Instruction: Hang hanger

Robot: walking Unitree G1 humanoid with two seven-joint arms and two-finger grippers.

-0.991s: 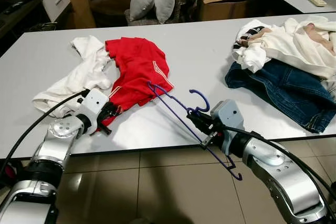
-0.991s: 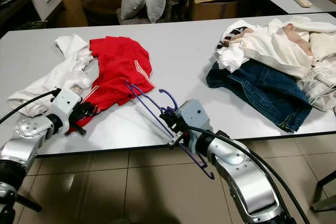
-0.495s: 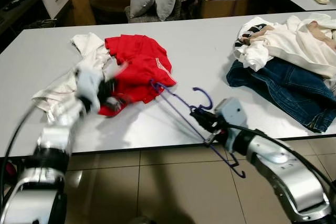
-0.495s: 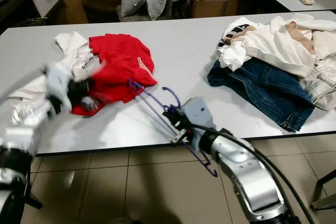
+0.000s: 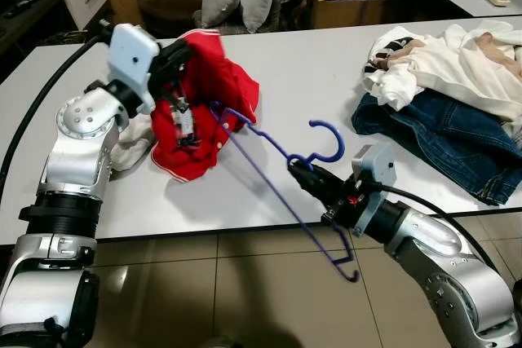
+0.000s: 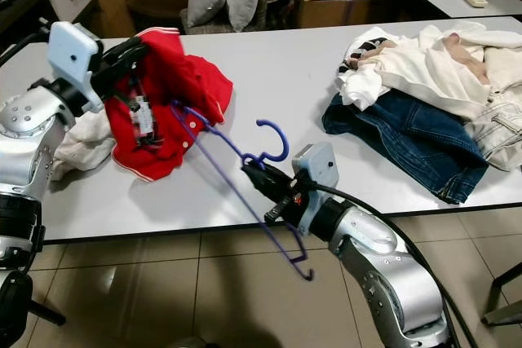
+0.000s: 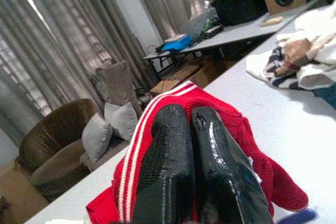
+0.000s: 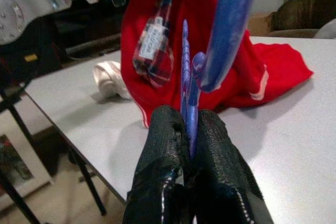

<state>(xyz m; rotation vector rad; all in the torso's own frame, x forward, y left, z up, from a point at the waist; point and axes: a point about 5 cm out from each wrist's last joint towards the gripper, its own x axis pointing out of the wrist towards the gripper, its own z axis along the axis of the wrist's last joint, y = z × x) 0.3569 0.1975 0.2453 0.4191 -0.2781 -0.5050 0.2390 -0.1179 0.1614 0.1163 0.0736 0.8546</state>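
Left eye view: our left end effector (image 5: 175,55) has risen off the worktop (image 5: 310,79) since a second ago, when it lay low by the table edge at the shirt's hem. Now it is up above the worktop in front of us with the red shirt (image 5: 200,116) hanging from it, the garment's lower edge still resting on the worktop beside a white garment (image 5: 130,148). Our right end effector (image 5: 306,177) holds the blue hanger (image 5: 269,169) near the base of its hook, and the hanger has tilted up — its far shoulder reaches into the lifted shirt, its near end dangles below the table edge. We judge the shirt is being opened so the hanger can slide in; the hanging itself is not yet done.

Right eye view: the same layout, with a pile of white clothes (image 6: 424,63) and jeans (image 6: 400,140) well apart on the right, untouched.

Left wrist view: our two black fingers (image 7: 168,171) are pressed together on a fold of red cloth with a white stripe — a firm pinch.

Right wrist view: the right fingers (image 8: 163,177) are closed on the thin blue wire, the hook curving up above them, and the shirt's label faces us beyond.
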